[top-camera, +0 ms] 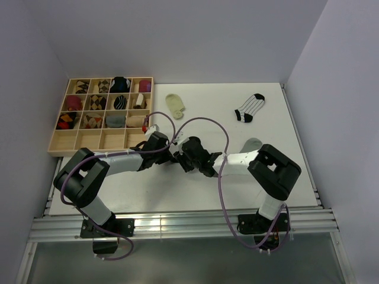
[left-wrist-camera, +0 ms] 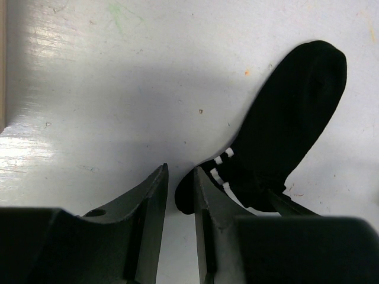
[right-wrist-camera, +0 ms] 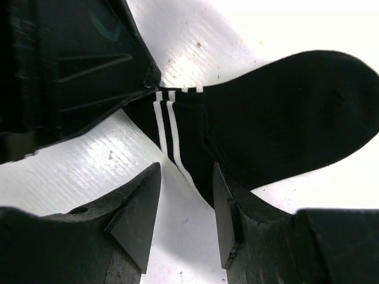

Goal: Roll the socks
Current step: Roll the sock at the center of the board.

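A black sock (left-wrist-camera: 290, 124) with white stripes at the cuff lies flat on the white table; it also shows in the right wrist view (right-wrist-camera: 284, 118). In the top view both grippers hide it. My left gripper (left-wrist-camera: 179, 174) is at the cuff corner, its jaws a narrow gap apart with table showing between them and only the cuff's edge at its fingertips. My right gripper (right-wrist-camera: 186, 171) is open at the striped cuff, one finger (right-wrist-camera: 228, 195) over the sock's edge. The two grippers meet tip to tip at the table's middle, left (top-camera: 172, 154) and right (top-camera: 189, 158).
A wooden tray (top-camera: 77, 139) with rolled socks in several compartments stands at the back left. A cream sock (top-camera: 174, 105) and a white striped sock (top-camera: 250, 107) lie at the back. A grey sock (top-camera: 251, 144) lies partly under the right arm.
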{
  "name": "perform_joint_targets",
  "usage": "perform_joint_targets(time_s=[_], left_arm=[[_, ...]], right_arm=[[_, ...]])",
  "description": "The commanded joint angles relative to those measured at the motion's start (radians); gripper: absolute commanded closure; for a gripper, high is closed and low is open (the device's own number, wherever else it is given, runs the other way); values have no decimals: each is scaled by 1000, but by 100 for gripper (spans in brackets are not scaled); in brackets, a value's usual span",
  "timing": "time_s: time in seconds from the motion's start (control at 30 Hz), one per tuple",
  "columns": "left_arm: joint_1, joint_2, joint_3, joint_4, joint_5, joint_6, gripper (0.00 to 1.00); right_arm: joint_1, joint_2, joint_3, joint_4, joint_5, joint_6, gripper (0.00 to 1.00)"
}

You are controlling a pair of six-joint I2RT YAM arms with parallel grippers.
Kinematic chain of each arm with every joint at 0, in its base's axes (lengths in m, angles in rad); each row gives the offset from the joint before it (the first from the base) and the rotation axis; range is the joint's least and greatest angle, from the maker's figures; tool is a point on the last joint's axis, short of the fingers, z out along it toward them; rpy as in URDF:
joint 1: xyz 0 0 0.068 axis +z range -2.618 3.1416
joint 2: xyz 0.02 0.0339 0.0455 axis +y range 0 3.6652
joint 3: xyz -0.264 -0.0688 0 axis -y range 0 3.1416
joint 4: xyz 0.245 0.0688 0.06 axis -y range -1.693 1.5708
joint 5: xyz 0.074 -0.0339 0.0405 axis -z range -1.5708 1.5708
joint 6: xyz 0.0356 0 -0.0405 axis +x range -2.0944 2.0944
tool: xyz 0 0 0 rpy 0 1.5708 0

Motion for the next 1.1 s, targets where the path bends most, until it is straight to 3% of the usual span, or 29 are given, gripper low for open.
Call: perform_joint_targets(time_s=[0.0, 0.2, 0.3, 0.4, 0.43, 0.53, 0.6, 0.73, 0.93, 1.07], left_arm=[[-8, 17, -13, -132, -15, 33, 69], [-8, -1, -22, -130, -20, 34, 68], [-6, -32, -28, -143, -34, 32, 68], [0, -78, -30, -166, -52, 29, 67], [3, -91, -30, -172, -58, 27, 67], [15, -157, -35, -204, -72, 12, 66], [24, -219, -39, -222, -86, 3, 65], [27, -328, -62, -235, -94, -23, 63], [26, -458, -128, -245, -61, -49, 59], [26, -500, -166, -233, -28, -78, 55]], right_arm=[[9, 34, 36, 25, 37, 0, 52], [7, 109, 68, -30, 74, 29, 53], [7, 131, 82, -76, 108, 64, 58], [7, 135, 79, -104, 120, 86, 69], [7, 140, 85, -115, 126, 97, 79], [9, 137, 111, -187, 105, 121, 94], [7, 135, 135, -234, 62, 155, 99], [-2, 132, 230, -360, -90, 243, 100], [-68, 151, 300, -397, -395, 423, 100], [-102, 172, 326, -391, -483, 449, 100]])
